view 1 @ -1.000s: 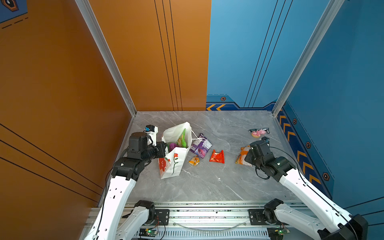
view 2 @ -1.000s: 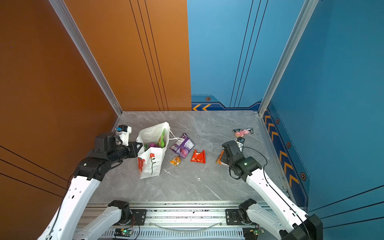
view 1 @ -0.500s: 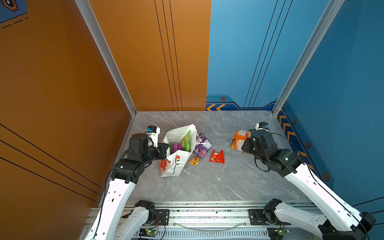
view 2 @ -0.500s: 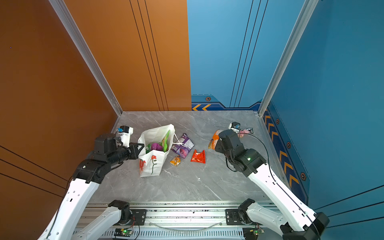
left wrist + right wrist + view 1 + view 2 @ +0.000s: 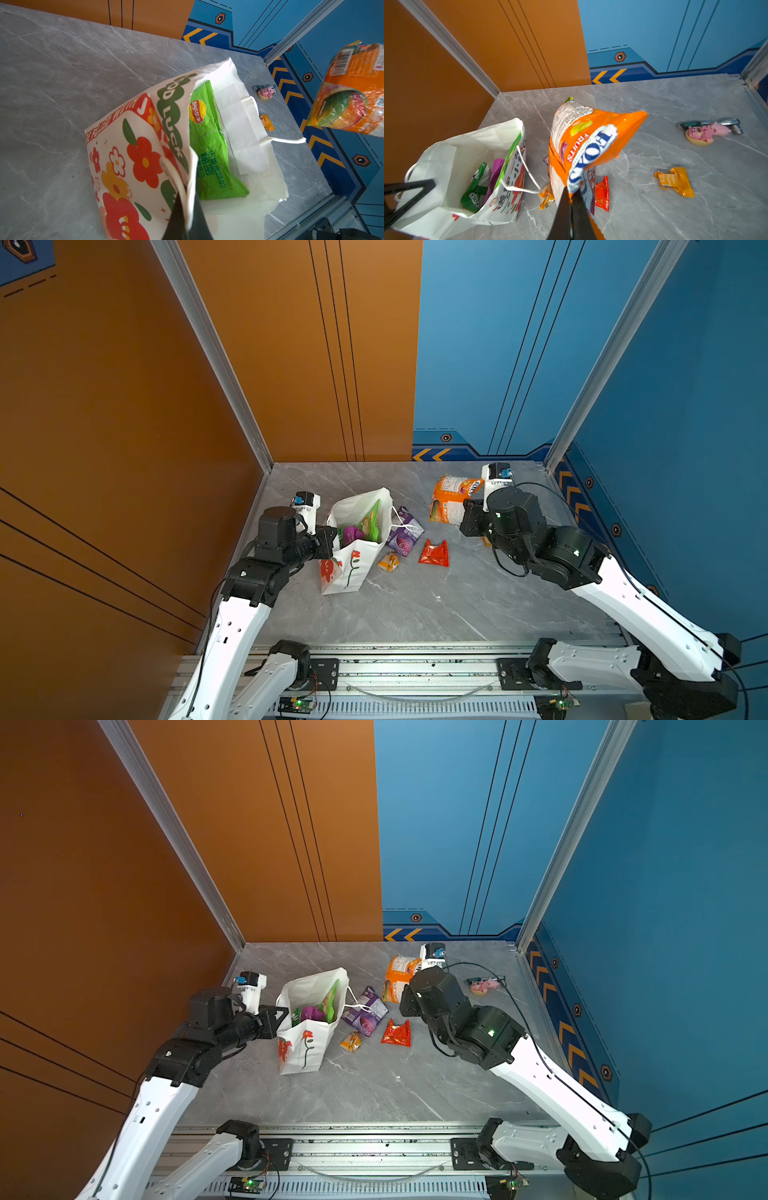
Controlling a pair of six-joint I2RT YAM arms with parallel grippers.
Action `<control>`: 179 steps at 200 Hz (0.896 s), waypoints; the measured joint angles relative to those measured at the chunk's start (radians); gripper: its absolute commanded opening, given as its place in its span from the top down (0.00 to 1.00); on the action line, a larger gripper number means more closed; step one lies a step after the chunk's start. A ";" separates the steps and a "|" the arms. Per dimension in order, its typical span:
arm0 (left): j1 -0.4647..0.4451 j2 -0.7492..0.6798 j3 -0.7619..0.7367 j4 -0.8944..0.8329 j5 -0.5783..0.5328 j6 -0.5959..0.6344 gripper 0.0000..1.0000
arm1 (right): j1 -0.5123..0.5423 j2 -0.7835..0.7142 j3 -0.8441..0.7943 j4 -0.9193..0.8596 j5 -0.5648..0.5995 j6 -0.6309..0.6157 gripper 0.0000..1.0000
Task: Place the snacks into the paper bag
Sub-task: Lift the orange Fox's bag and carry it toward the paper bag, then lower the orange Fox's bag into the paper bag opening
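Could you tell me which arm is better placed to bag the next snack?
Right: the right gripper is shut on the orange plastic packet, held aloft; the left gripper pinches the rim of the white paper bag.

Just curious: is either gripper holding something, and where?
Right gripper: the orange packet, by an edge. Left gripper: the paper bag, by its rim.
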 measured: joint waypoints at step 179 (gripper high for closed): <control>0.000 -0.003 -0.003 0.001 0.032 0.011 1.00 | 0.173 0.328 0.246 0.012 -0.178 -0.153 1.00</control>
